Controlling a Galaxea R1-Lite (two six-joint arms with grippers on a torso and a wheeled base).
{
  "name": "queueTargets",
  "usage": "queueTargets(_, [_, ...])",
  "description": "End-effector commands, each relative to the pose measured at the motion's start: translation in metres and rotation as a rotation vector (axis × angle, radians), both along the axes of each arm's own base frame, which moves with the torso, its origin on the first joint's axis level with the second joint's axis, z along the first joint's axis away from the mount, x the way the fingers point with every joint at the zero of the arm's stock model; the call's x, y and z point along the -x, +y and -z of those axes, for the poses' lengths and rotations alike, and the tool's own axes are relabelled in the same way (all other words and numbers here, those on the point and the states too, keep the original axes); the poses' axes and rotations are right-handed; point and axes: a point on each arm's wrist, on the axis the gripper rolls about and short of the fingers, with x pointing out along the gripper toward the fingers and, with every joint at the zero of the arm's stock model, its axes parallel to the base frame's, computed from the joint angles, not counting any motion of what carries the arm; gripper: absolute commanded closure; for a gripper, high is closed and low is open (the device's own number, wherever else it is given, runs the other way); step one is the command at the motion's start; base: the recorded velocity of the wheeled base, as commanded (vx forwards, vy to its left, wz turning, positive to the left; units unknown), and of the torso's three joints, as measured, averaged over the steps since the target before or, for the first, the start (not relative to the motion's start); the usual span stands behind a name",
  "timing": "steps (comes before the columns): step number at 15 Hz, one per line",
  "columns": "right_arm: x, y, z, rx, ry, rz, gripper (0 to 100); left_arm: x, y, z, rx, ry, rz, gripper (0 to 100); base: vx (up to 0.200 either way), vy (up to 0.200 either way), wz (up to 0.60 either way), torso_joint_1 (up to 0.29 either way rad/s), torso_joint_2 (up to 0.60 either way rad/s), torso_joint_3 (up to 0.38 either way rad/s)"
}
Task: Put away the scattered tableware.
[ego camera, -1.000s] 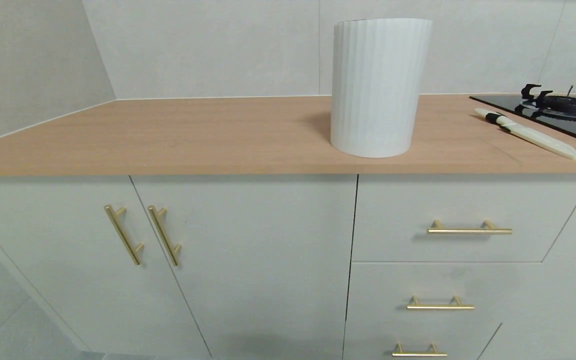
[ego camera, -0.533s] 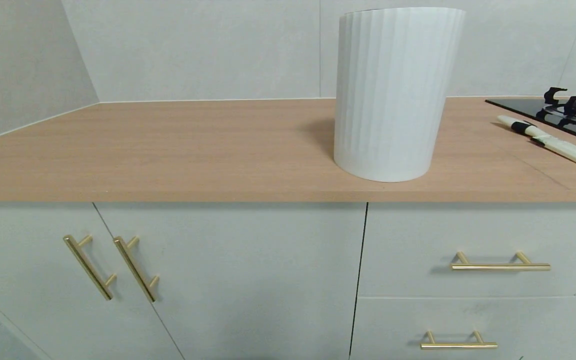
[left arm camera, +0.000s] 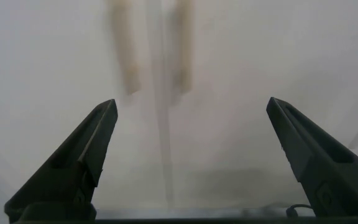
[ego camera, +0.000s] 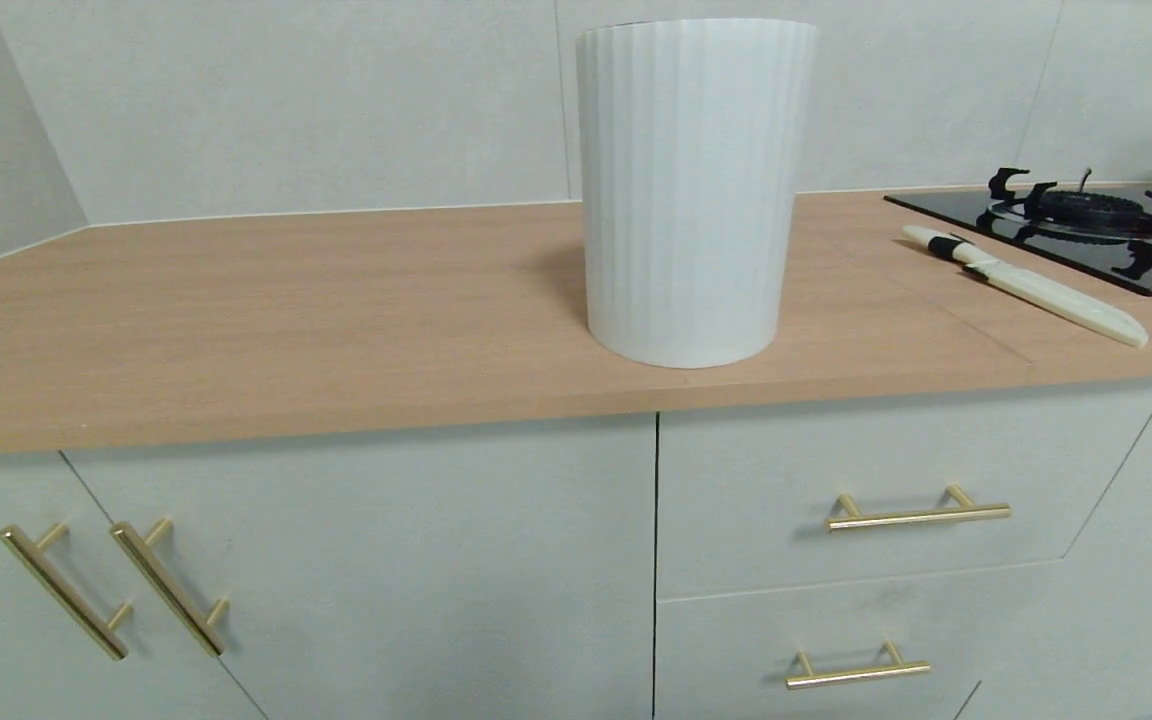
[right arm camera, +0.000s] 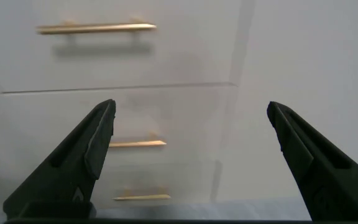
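On the counter (ego camera: 336,320) lies a pale knife (ego camera: 1026,287).

Knife (ego camera: 1026,285): cream-white all over, with a black band near its far end.
Knife pose: lies flat on the wooden countertop (ego camera: 286,320), running diagonally, banded end toward the wall and pointed end toward the front edge.
Knife place: between the container (ego camera: 691,190) and the black hob (ego camera: 1086,235), just beside the hob's edge.
Container: tall, white, ribbed cylinder.
Container pose: stands upright near the countertop's front edge, well apart from the knife.
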Motion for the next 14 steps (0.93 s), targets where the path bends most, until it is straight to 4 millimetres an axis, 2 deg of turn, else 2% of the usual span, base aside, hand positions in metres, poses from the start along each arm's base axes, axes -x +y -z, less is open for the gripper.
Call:
queueTargets(1, [-0.0001, 0.0000, 0.0000, 0.000, 0.001, 0.000, 0, 0.0000, 0.0000, 0.0000, -0.001, 0.000, 0.000, 0, 0.000, 0.000, 0.00, 0.000, 0.00, 0.000])
queueTargets(5, [-0.0001, 0.0000, 0.0000, 0.000, 0.001, 0.000, 0, 0.0000, 0.0000, 0.0000, -0.001, 0.000, 0.000, 0, 0.000, 0.000, 0.00, 0.000, 0.00, 0.000])
queueTargets(13, [-0.0001, 0.0000, 0.0000, 0.000, 0.001, 0.000, 0, 0.0000, 0.0000, 0.0000, -0.001, 0.000, 0.000, 0, 0.000, -0.200, 0.00, 0.004, 0.00, 0.005])
queueTargets(14, [-0.0001, 0.0000, 0.0000, 0.000, 0.001, 0.000, 0, 0.0000, 0.0000, 0.0000, -0.001, 0.000, 0.000, 0, 0.000, 0.000, 0.00, 0.000, 0.00, 0.000])
